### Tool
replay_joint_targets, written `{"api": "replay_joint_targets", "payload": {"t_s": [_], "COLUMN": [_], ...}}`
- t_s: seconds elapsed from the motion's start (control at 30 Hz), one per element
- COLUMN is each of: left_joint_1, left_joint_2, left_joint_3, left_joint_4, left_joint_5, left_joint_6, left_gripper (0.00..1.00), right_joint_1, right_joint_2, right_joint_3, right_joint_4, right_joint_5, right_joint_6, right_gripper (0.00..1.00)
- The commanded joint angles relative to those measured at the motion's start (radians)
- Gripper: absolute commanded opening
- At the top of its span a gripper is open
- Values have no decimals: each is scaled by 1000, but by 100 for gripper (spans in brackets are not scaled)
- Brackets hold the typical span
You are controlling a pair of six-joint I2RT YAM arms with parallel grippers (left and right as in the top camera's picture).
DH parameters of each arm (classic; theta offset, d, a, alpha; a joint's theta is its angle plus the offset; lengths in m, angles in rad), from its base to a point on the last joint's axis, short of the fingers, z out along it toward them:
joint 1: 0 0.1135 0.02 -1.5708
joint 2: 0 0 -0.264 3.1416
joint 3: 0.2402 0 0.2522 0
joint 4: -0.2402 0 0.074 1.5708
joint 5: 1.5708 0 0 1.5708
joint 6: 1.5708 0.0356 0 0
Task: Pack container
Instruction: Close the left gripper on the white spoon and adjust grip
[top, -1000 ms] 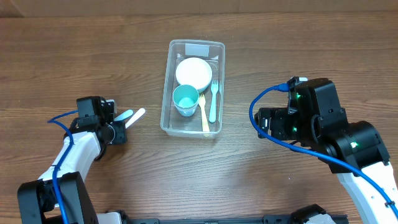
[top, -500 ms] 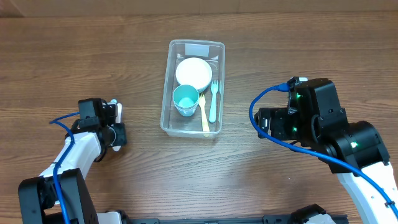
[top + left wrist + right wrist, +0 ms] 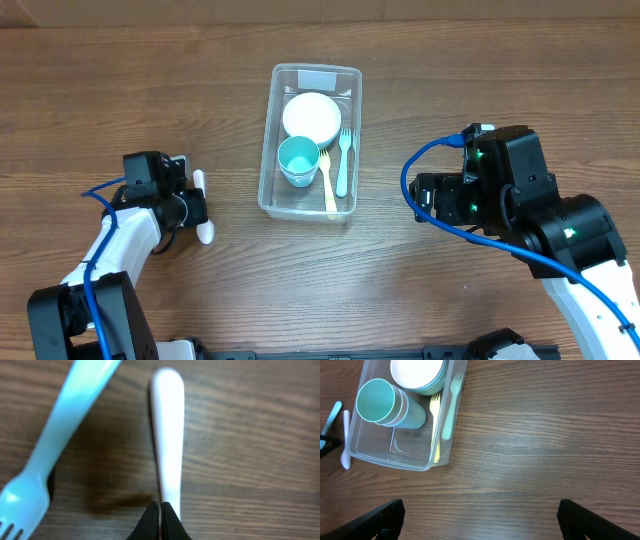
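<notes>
The clear container (image 3: 267, 150) stands at the table's middle, holding a white bowl (image 3: 311, 116), a teal cup (image 3: 298, 160), a yellow fork (image 3: 329, 190) and a pale teal fork (image 3: 343, 160). To its left, my left gripper (image 3: 161, 506) is shut, empty, just over a white utensil (image 3: 168, 435), whose rounded handle sticks out ahead of the jaws. A light blue fork (image 3: 55, 445) lies loose on the wood beside it. My right gripper (image 3: 480, 520) is open over bare wood to the right of the container (image 3: 395, 455), holding nothing.
The right arm (image 3: 505, 190) sits over the table's right side, well away from the container. From the right wrist view, the white utensil (image 3: 345, 440) and blue fork (image 3: 335, 412) show just beyond the container's left wall.
My left gripper has closed, empty, just over the white utensil, which has swung from lying slanted to pointing across the gripper. The right arm has not moved.
</notes>
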Motion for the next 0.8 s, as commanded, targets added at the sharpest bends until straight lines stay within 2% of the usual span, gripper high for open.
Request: {"api": "replay_joint_targets", "payload": {"t_s": [0.0,0.17,0.2,0.23,0.27,0.3,0.33,0.4,0.57,0.77], "left_joint_1": [3,3,3,2,-1,-9,-31,-58,-89,-89], "left_joint_2": [-56,-125,-125,-125,-125,-125,-125,-124,-125,-121], "left_joint_3": [67,74,74,74,74,73,65,25,-97,-117], "left_joint_4": [-22,-70,-101,-147,-174,-198,-226,-217,-109,-70], "left_joint_5": [46,50,60,72,71,71,62,60,49,-54], "left_joint_6": [-29,-54,-95,-150,-181,-203,-229,-260,-352,-362], "left_gripper": [4,4,17,34,44,62,75,78,75,73], "right_joint_1": [1,1,1,1,1,1,1,1,1,1], "right_joint_2": [-3,-3,-3,-3,-3,-3,-3,-3,-3,-3], "right_joint_3": [5,5,5,5,5,5,5,5,5,5], "right_joint_4": [5,5,5,5,5,5,5,5,5,5], "right_joint_5": [10,10,10,10,10,10,10,10,10,10], "right_joint_6": [0,0,0,0,0,0,0,0,0,0], "right_gripper": [100,100,100,100,100,100,100,100,100,100]}}
